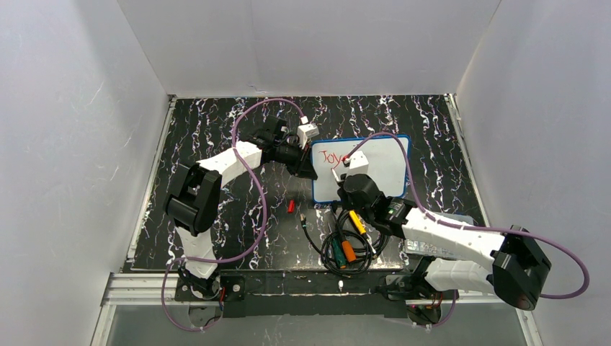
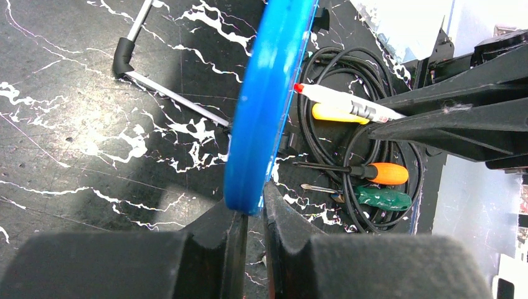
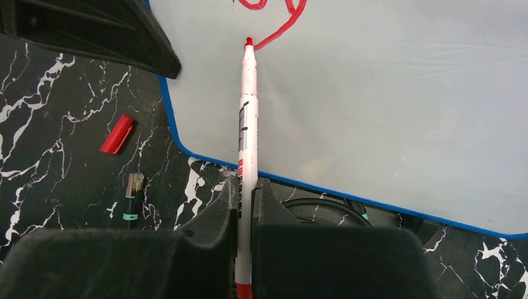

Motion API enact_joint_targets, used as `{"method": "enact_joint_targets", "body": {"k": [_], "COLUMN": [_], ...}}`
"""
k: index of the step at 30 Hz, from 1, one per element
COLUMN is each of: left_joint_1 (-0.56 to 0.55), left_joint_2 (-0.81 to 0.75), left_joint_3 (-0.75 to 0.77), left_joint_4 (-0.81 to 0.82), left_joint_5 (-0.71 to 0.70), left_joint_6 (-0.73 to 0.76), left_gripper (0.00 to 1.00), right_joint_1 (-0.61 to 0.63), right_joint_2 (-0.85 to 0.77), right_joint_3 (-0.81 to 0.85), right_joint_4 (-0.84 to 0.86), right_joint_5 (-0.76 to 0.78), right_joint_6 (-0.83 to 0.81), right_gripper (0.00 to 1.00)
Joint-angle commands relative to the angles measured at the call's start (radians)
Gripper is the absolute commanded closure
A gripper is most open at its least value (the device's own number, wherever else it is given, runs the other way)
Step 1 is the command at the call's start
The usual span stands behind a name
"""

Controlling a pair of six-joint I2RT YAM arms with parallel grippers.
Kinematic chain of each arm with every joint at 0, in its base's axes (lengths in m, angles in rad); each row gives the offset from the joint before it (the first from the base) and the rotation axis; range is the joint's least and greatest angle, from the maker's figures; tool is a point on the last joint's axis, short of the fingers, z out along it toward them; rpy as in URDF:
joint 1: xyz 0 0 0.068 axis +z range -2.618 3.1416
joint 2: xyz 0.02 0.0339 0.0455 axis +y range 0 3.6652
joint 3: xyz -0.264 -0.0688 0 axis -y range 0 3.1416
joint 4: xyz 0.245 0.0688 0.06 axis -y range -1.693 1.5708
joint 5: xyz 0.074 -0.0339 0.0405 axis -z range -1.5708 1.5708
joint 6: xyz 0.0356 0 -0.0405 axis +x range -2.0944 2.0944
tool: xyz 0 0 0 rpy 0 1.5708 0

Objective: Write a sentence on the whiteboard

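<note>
While the left gripper (image 2: 249, 208) pinched the blue rim of the whiteboard (image 1: 378, 169), the right gripper (image 3: 245, 190) squeezed a marker (image 3: 248, 112) tight. Its red tip touched the board at the end of the sentence (image 3: 281, 28), just a few red letters. The board sat on the black table (image 1: 216, 130) between both arms.

Most of the sentence (image 3: 283, 29) past the edge

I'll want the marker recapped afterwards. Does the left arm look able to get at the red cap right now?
Probably not yet: the left pincer is shut on the whiteboard at its blue rim, so it is busy. The cap itself lies uncovered on the table nearby.
</note>
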Motion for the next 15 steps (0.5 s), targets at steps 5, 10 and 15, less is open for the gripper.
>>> {"method": "enact_joint_targets", "body": {"k": [5,10,15], "left_joint_1": [-0.006,-0.006,-0.006], "left_joint_2": [-0.05,-0.049,-0.046], "left_joint_3": [0.027,0.028,0.028], "left_joint_4": [-0.065,-0.069,-0.072], "left_joint_5": [-0.019,-0.02,-0.023], "left_joint_6": [0.043,0.047,0.047], "left_gripper": [1.0,1.0,1.0], "right_joint_1": [-0.003,-0.037,-0.126], "right_joint_2": [-0.06,-0.098,-0.163], "right_joint_3": [0.024,0.023,0.005], "right_joint_4": [0.004,-0.001,-0.002], "right_joint_5": [0.042,0.01,-0.048], "right_joint_6": [-0.031,-0.048,-0.074], "right_gripper": [0.99,0.99,0.99]}}
